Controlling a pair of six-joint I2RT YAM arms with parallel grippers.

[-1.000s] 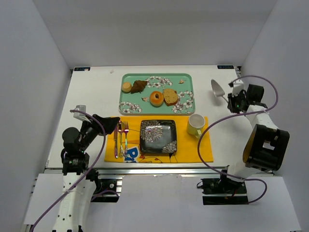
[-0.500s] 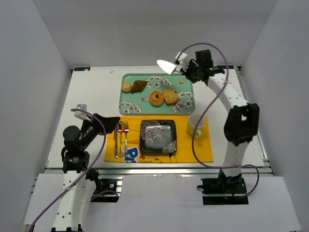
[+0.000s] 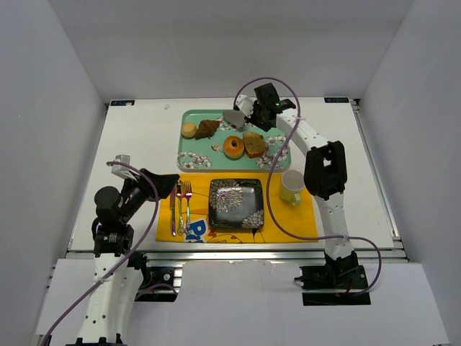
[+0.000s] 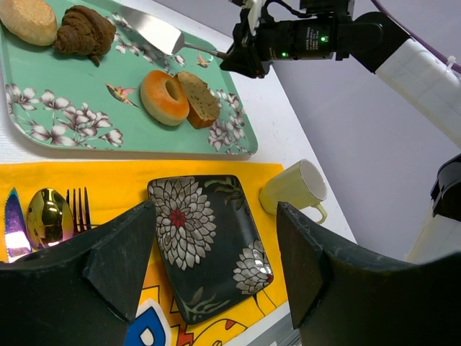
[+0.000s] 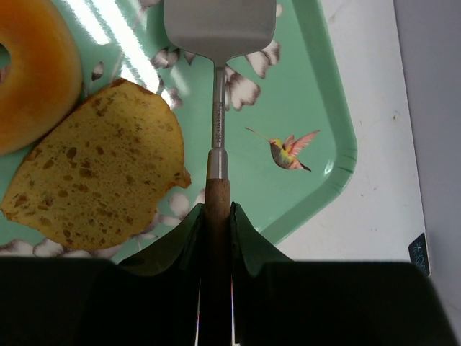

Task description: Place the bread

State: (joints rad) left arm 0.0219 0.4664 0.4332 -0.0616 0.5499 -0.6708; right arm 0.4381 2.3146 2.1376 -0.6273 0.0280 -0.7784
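The bread (image 3: 207,128) (image 4: 85,32) is a dark brown croissant-like pastry lying in the left part of the teal floral tray (image 3: 202,153) (image 4: 43,115) (image 5: 317,144). My right gripper (image 3: 253,112) (image 5: 217,213) is shut on the wooden handle of a metal spatula (image 3: 233,117) (image 4: 148,29) (image 5: 218,25). The spatula blade points left over the tray, a short way right of the bread and apart from it. My left gripper (image 3: 169,184) (image 4: 215,213) stands open and empty over the left side of the yellow placemat (image 3: 302,223).
On the tray also lie a round bun (image 3: 189,130) (image 4: 27,18), a golden ring donut (image 3: 233,146) (image 4: 164,97) (image 5: 29,72) and a tan bread slice (image 3: 253,144) (image 4: 198,97) (image 5: 94,180). The placemat holds a black floral plate (image 3: 235,204) (image 4: 209,245), cutlery (image 3: 180,205) and a pale mug (image 3: 292,186) (image 4: 292,189).
My right arm has swung from the table's right side across to the tray, carrying the spatula; the blade now sits lower and closer to the bread. The left arm has not moved.
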